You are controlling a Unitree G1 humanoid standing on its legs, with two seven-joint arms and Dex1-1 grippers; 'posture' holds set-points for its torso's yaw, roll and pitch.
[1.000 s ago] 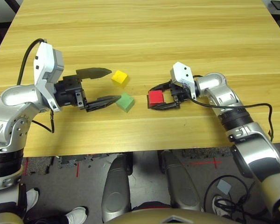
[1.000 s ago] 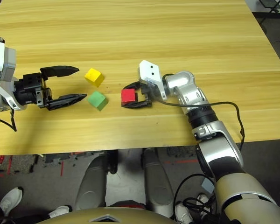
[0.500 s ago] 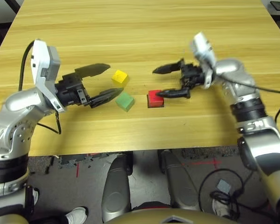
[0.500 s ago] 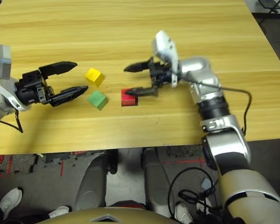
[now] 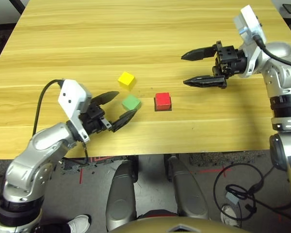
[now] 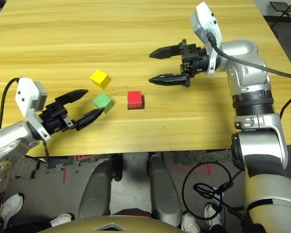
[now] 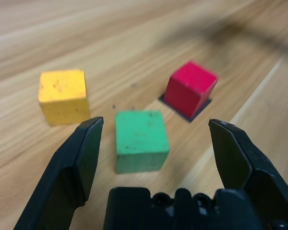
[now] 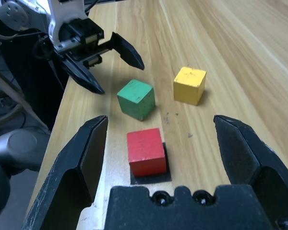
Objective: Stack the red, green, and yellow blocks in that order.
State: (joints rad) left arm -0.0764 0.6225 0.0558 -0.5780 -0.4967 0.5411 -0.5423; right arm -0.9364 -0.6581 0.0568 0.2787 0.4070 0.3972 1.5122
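The red block (image 5: 162, 101) rests on a flat black square patch (image 8: 151, 177) near the table's middle. Just left of it is the green block (image 5: 131, 102), and the yellow block (image 5: 126, 79) lies behind the green one. All three sit apart on the wood. My left gripper (image 5: 125, 102) is open and low, coming from the front left, with its fingertips (image 7: 89, 139) above the table and still short of the green block. My right gripper (image 5: 184, 70) is open and empty, held above the table behind and right of the red block.
The wooden table (image 5: 136, 29) stretches wide and bare behind the blocks. Its front edge (image 5: 184, 153) runs close in front of them. A black cable (image 5: 43, 97) loops off my left wrist.
My right gripper opened, left the red block on the black patch, and rose away to the back right. My left arm swung toward the table's front, bringing its open fingers near the green block.
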